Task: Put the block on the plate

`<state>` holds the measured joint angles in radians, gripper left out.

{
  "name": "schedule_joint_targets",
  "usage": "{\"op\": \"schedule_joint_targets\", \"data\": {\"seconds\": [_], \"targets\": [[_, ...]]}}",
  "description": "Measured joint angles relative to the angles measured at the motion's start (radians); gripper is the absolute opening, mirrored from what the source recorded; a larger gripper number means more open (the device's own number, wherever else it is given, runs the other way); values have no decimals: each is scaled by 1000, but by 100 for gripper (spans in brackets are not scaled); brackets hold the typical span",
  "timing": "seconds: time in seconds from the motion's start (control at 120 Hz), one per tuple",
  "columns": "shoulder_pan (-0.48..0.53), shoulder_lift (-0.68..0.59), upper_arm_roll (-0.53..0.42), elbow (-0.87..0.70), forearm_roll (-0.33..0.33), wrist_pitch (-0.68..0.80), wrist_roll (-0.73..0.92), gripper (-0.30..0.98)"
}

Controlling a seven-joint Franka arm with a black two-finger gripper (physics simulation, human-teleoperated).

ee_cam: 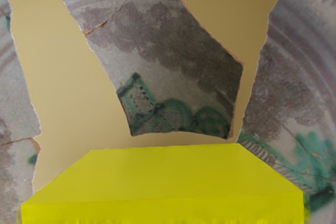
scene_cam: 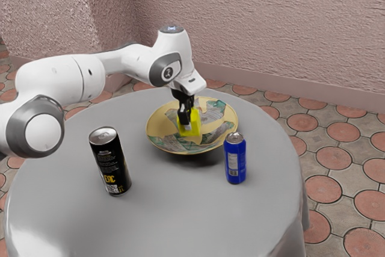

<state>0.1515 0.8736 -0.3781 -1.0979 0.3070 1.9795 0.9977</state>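
The wrist view's lower edge crops the block (ee_cam: 163, 179).

Arm (scene_cam: 72, 78) out from ext. view's L, wrist (scene_cam: 172, 58) bent, claw (scene_cam: 190, 127) ptg. down, clamped

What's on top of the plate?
A block is over the plate, with my gripper at it. It hides the bit of plate right beneath, so I can't tell if they touch.

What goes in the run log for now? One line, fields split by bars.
gripper: at yellow block | block: above or on plate, unclear which | black can, blue can: standing on table
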Motion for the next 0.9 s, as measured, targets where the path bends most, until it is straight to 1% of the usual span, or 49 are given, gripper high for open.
{"op": "schedule_joint_targets", "data": {"seconds": [0.133, 0.308, 0.6, 0.9], "targets": [[0, 0, -8, 5, 7, -2, -1, 56], [2, -11, -10, 2, 14, -13, -3, 63], [6, -55, -7, -9, 20, -49, -12, 67], [-9, -138, -7, -40, 20, -96, -30, 68]]}}
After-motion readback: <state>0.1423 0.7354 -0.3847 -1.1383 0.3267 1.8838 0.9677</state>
